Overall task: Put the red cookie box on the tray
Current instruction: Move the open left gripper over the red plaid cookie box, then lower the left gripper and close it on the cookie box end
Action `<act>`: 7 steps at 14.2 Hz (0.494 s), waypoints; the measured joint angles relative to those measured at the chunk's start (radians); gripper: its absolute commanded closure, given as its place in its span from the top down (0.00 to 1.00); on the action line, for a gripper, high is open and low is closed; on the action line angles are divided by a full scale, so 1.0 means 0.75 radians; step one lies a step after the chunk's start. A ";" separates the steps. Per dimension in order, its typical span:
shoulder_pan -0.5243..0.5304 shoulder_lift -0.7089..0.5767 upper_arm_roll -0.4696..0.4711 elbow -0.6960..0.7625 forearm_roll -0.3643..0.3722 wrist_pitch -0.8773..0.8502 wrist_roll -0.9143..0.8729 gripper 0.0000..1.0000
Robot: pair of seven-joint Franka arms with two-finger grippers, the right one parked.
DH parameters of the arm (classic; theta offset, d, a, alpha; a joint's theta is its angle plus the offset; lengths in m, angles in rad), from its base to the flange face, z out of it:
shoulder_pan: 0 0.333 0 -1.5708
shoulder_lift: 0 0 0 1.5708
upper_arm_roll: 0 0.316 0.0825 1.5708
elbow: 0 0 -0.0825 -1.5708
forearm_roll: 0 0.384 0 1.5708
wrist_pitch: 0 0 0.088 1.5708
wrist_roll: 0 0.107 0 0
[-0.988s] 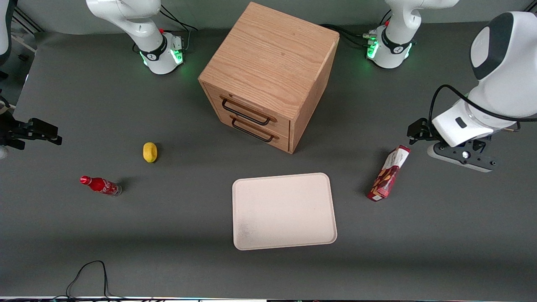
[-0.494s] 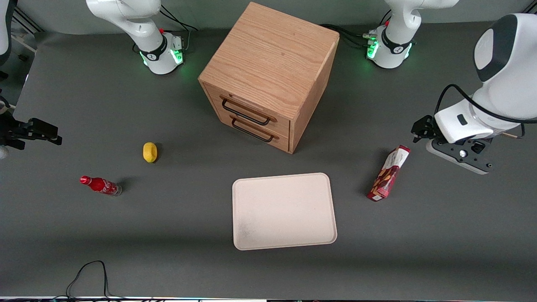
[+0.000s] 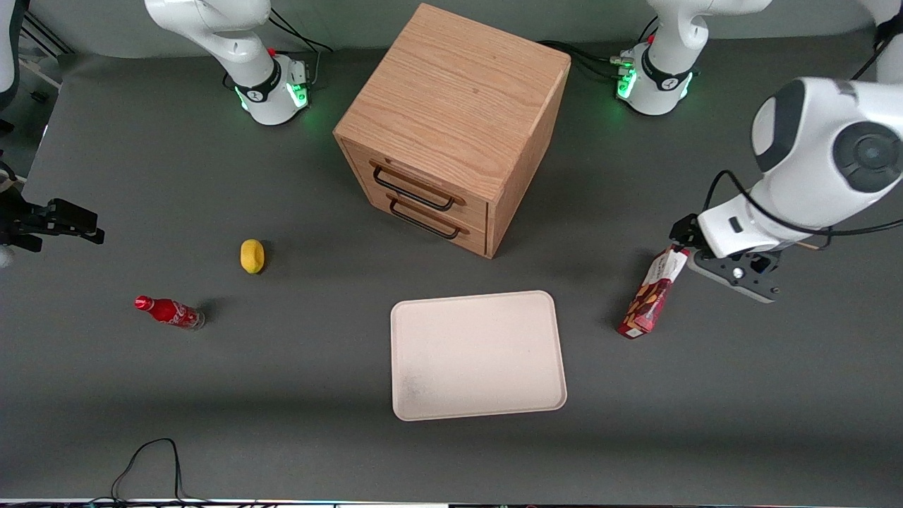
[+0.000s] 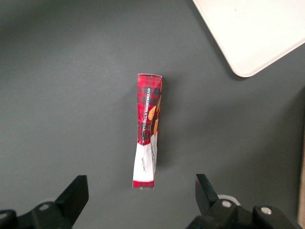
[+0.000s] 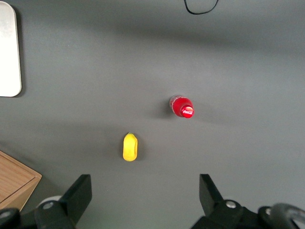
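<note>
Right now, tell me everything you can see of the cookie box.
The cookie box is a long narrow dark-red tartan carton with a white end panel and brown cookie pictures. It rests on the grey table, apart from the tray, toward the working arm's end. The open gripper hovers above its white end; nothing grips it.

Robotics lab setting. A worktop (image 3: 141, 395) covered in plain dark grey matting is seen, with two white arm bases (image 3: 271, 88) bolted at its edge, green status lights lit, black cables run from them. A loose cable (image 3: 152, 462) is laid at the edge nearest the front camera. Objects are staged well apart as test props: a wooden drawer cabinet (image 3: 455, 120), a tray (image 3: 476, 353), a red cookie box (image 3: 652, 293), a lemon (image 3: 252, 255), a small soda bottle (image 3: 169, 312). The tool (image 4: 142, 200) is held spread wide above the box.
</note>
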State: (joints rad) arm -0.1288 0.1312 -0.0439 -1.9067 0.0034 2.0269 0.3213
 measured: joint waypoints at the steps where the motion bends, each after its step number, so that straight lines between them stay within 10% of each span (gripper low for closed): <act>1: 0.000 0.002 0.000 -0.074 0.000 0.095 0.001 1.00; 7: 0.000 0.109 0.000 -0.295 0.002 0.442 0.003 1.00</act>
State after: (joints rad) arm -0.1291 0.2127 -0.0441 -2.1282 0.0051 2.3584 0.3235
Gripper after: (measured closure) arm 0.000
